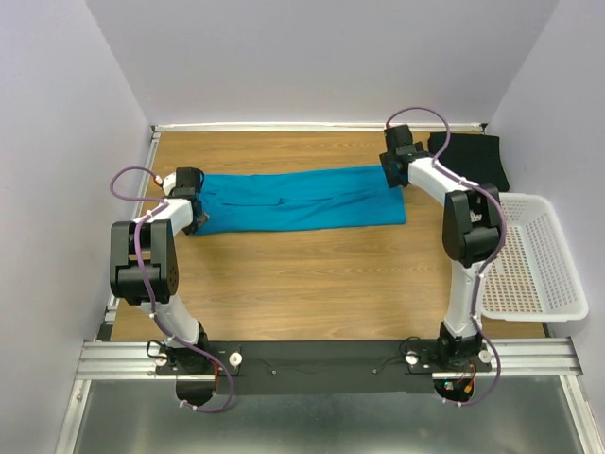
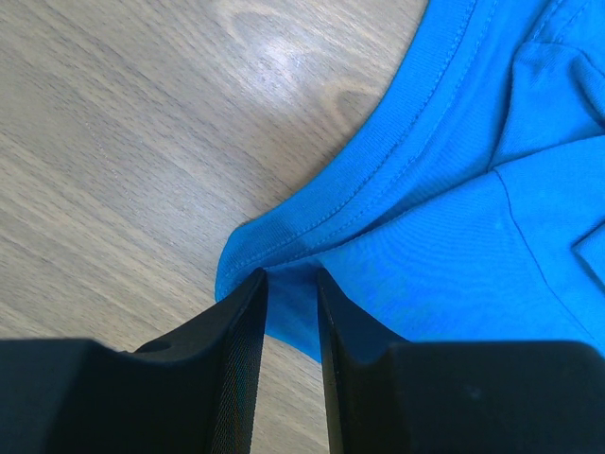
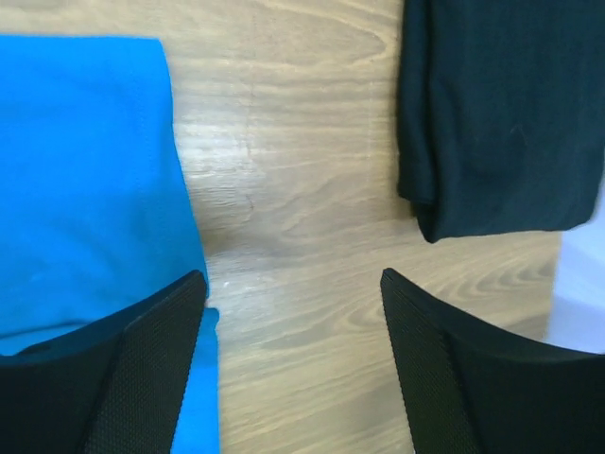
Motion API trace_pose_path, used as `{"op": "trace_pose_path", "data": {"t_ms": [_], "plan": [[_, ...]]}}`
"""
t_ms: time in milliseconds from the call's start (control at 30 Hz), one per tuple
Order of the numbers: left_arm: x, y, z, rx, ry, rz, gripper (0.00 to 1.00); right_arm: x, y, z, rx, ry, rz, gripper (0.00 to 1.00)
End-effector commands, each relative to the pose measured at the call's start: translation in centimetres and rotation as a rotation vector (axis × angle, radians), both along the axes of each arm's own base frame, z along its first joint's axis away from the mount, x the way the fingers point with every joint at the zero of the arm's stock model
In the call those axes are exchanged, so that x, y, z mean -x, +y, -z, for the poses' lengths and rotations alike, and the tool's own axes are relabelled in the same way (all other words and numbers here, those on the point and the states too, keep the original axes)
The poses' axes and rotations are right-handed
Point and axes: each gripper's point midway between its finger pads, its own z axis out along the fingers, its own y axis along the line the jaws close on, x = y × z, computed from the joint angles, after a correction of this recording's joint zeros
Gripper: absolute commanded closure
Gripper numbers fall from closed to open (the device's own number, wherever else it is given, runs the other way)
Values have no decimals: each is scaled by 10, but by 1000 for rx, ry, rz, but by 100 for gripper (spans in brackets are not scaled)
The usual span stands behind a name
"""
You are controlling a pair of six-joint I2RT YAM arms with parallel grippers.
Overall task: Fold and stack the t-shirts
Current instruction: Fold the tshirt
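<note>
The teal-blue t-shirt [image 1: 298, 199] lies folded into a long strip across the back of the table. My left gripper [image 1: 196, 216] is at its left end. In the left wrist view the gripper [image 2: 288, 274] is partly open on the teal shirt [image 2: 444, 218], with cloth near the ribbed collar between the tips. My right gripper [image 1: 392, 172] is at the strip's far right corner. In the right wrist view it [image 3: 293, 279] is open and empty over bare wood, its left finger over the teal edge [image 3: 85, 180]. The black t-shirt [image 1: 468, 156] lies folded at the back right and also shows in the right wrist view [image 3: 506, 104].
A white perforated basket [image 1: 529, 255] stands at the table's right edge, just in front of the black shirt. White walls close in the table at the back and on both sides. Bare wooden tabletop [image 1: 312, 284] lies in front of the teal strip.
</note>
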Motion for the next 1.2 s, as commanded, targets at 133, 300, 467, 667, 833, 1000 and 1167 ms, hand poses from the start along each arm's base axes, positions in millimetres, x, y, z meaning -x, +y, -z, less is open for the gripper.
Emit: {"op": "trace_pose_path", "data": {"t_ms": [133, 300, 467, 667, 833, 1000, 1167], "plan": [[11, 5, 1, -25, 27, -16, 64, 44, 75, -37, -538, -49, -51, 56], [12, 5, 3, -23, 32, -24, 64, 78, 91, -2, -682, 56, -22, 65], [15, 7, 1, -27, 28, -40, 64, 98, 71, 36, -698, 115, 67, 69], [18, 10, 3, -23, 35, -76, 62, 122, 53, 63, -708, 167, 180, 69], [21, 22, 2, -7, 33, -132, 61, 158, 34, 77, -682, 186, 304, 69], [24, 37, 5, 14, 35, -195, 60, 188, 18, 80, -673, 207, 404, 69], [5, 35, -3, 71, 4, -200, 59, 207, 31, 61, -737, 258, 356, 66]]}}
